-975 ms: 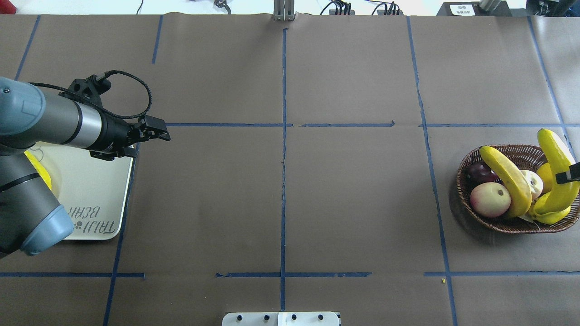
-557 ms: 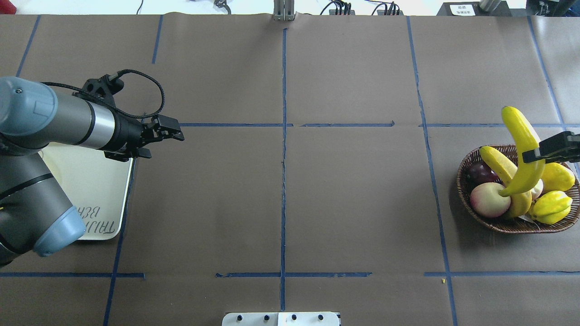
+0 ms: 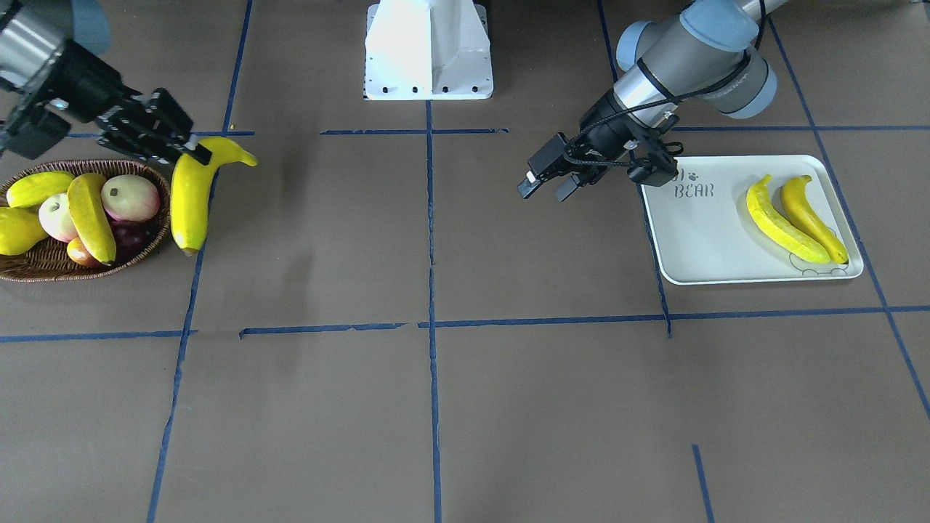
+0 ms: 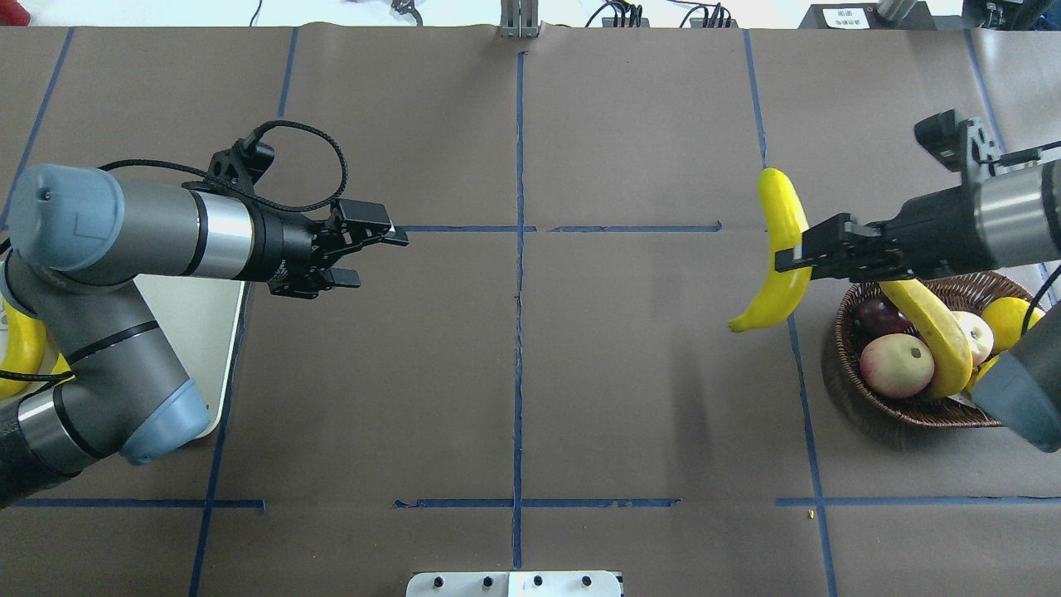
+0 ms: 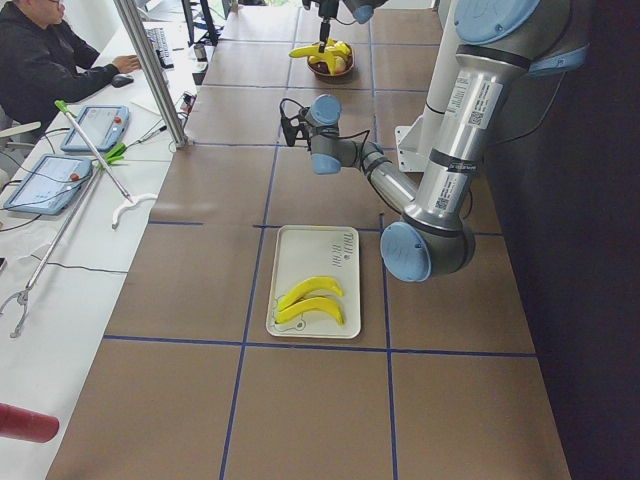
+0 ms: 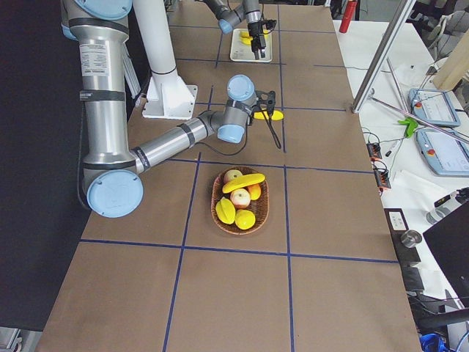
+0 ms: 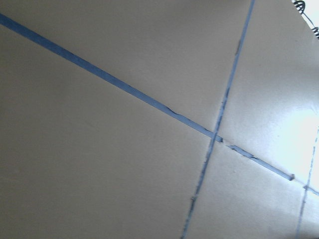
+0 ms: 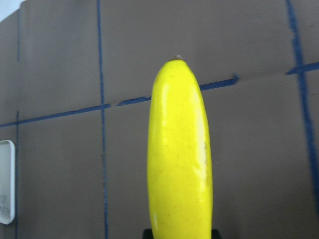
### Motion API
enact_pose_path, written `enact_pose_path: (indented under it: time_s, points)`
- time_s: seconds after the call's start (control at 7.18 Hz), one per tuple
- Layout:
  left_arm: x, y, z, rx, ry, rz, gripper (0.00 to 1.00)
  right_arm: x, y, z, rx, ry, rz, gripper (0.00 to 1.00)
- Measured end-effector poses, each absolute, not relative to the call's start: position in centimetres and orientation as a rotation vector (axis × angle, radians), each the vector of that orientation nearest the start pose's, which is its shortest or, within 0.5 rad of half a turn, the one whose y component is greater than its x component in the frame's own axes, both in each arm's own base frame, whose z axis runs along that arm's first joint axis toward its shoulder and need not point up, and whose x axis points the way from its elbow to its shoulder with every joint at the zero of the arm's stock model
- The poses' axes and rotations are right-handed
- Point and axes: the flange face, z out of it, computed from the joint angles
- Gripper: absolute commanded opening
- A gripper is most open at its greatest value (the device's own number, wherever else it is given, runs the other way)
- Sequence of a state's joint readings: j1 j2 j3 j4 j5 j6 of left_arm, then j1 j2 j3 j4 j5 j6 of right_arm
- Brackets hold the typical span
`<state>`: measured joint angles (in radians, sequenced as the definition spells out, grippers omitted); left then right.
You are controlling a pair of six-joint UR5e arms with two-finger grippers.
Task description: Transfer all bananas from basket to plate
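My right gripper [image 4: 797, 255] is shut on a long yellow banana [image 4: 781, 249], held in the air just left of the basket [image 4: 912, 416]; in the front-facing view this banana [image 3: 190, 196] hangs beside the basket's rim [image 3: 43, 273]. The right wrist view has the held banana [image 8: 179, 149] in its middle. Another banana [image 4: 932, 332] lies across the fruit in the basket. Two bananas [image 3: 783, 225] [image 3: 810, 214] lie on the plate [image 3: 697, 247]. My left gripper [image 4: 377, 259] is open and empty, over the table to the right of the plate [image 4: 195, 332].
A pink-cream fruit [image 4: 895, 365], a dark fruit [image 4: 877, 315] and yellow-green fruits [image 3: 36, 187] share the basket. The white robot base [image 3: 429, 51] stands at the table's near edge. A person [image 5: 40, 60] sits at a side desk. Blue tape lines cross the brown paper.
The right gripper has lifted the banana out of the basket and carried it left, toward the table's middle. The left arm has swung right, away from the plate.
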<state>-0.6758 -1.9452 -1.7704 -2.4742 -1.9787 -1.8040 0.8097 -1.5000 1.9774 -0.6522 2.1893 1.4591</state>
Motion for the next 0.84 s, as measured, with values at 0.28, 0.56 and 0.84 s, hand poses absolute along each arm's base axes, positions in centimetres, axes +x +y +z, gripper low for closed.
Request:
enact_pose_path:
  time_s: [0.28, 0.56, 0.84]
  points:
    - [41.9, -43.8, 20.3, -0.009, 1.584, -0.387, 0.99, -34.5, -35.8, 27.7, 0.149, -1.536, 0.071, 0.0]
    - [44.4, -42.1, 17.0, -0.037, 1.627, -0.335, 0.99, -37.7, -33.4, 26.1, 0.13, -1.566, 0.029, 0.0]
    - [47.0, -40.5, 14.0, -0.084, 1.659, -0.312, 0.99, -39.8, -31.7, 25.7, 0.14, -1.572, 0.034, 0.0]
